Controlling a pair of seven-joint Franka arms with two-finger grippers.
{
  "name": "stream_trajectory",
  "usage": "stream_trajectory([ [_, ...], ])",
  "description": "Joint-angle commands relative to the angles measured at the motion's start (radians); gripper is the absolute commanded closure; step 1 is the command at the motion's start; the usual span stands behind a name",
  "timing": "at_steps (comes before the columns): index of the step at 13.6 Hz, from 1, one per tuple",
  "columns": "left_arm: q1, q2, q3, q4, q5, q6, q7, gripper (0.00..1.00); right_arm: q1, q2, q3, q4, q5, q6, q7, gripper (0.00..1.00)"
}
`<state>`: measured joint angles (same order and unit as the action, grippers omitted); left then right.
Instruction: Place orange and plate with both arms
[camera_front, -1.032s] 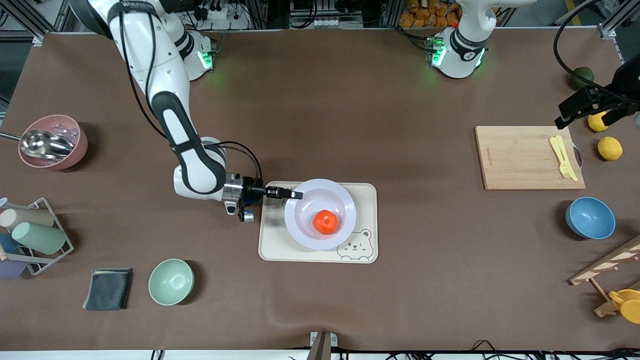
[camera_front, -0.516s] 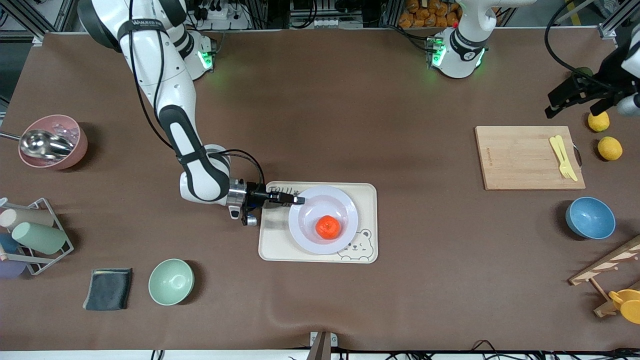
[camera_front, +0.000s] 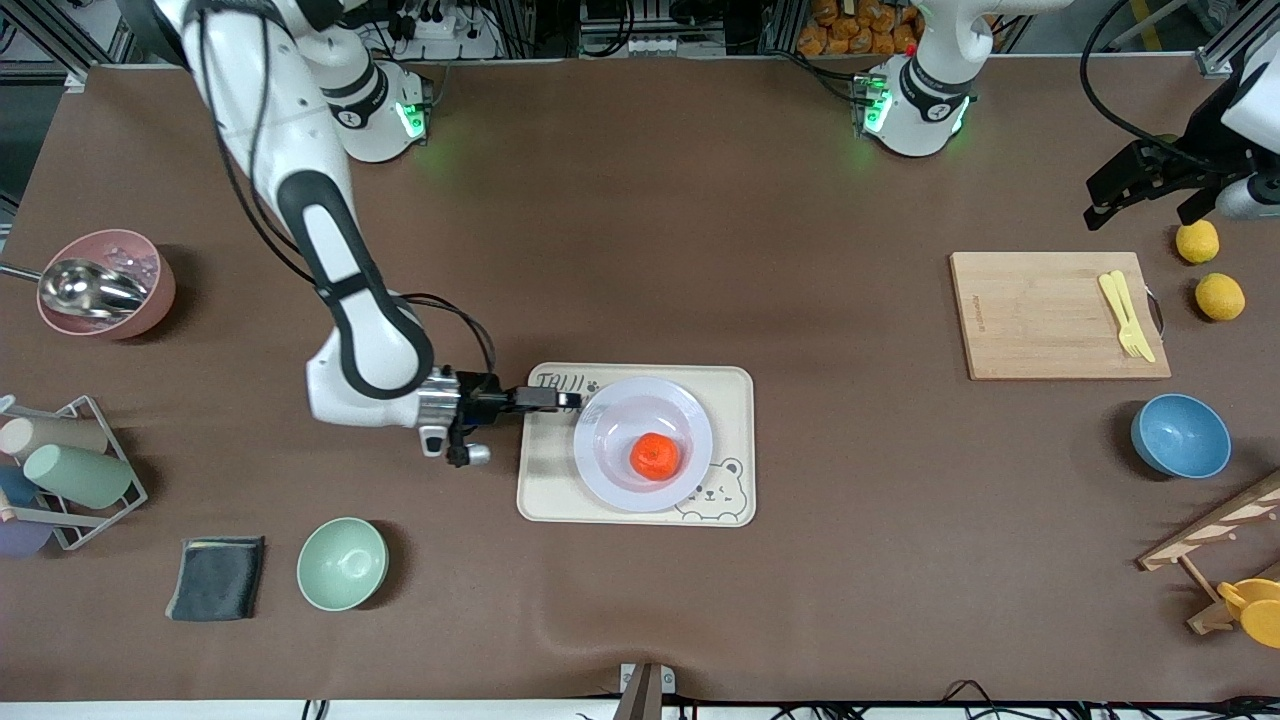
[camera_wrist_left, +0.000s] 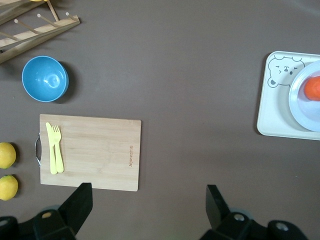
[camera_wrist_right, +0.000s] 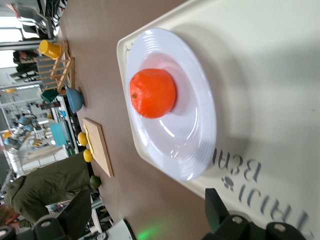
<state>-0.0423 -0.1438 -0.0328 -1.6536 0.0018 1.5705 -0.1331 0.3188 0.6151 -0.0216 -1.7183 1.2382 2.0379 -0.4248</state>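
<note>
The orange (camera_front: 655, 456) lies in the lavender-white plate (camera_front: 610, 470), which rests on the cream bear-printed tray (camera_front: 538, 498) at mid-table. My right gripper (camera_front: 572, 401) is open and empty, low over the tray's edge toward the right arm's end, just apart from the plate's rim. In the right wrist view the orange (camera_wrist_right: 152, 93) sits in the plate (camera_wrist_right: 192, 145) ahead of the open right gripper (camera_wrist_right: 147, 212). My left gripper (camera_front: 1145, 200) is open and empty, high over the table beside the cutting board. The left wrist view shows the open left gripper (camera_wrist_left: 147, 200) with the plate (camera_wrist_left: 307, 112) far off.
A wooden cutting board (camera_front: 1040, 315) with a yellow fork (camera_front: 1127, 312), two lemons (camera_front: 1220, 296) and a blue bowl (camera_front: 1180, 435) are at the left arm's end. A mint bowl (camera_front: 342, 563), dark cloth (camera_front: 216, 577), cup rack (camera_front: 70, 470) and pink bowl (camera_front: 105, 283) are at the right arm's end.
The plate with the orange came down flat onto the tray. My right gripper let go of its rim and drew back toward the right arm's end. My left gripper shifted toward the robots' side.
</note>
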Motion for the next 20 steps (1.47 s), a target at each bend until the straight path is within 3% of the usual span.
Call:
stream_trajectory([
  [1,0.016,-0.007,-0.013,0.037,0.021,-0.012,0.007,0.0,-0.09,-0.104,0.014,-0.029,-0.216,-0.094,0.07,0.0],
  [7,0.016,0.007,-0.01,0.055,0.02,-0.014,0.009,0.0,-0.231,-0.352,0.014,-0.037,-0.743,-0.195,0.08,0.0],
  [10,0.016,0.006,-0.01,0.055,0.018,-0.02,0.009,0.0,-0.257,-0.501,0.006,-0.037,-1.018,-0.258,0.225,0.0],
  [14,0.015,0.006,-0.01,0.049,0.007,-0.041,-0.002,0.0,-0.257,-0.635,0.005,-0.029,-1.177,-0.372,0.546,0.0],
  [20,0.018,0.006,-0.009,0.051,0.007,-0.049,0.013,0.0,-0.299,-0.715,-0.012,0.012,-1.215,-0.449,0.672,0.0],
])
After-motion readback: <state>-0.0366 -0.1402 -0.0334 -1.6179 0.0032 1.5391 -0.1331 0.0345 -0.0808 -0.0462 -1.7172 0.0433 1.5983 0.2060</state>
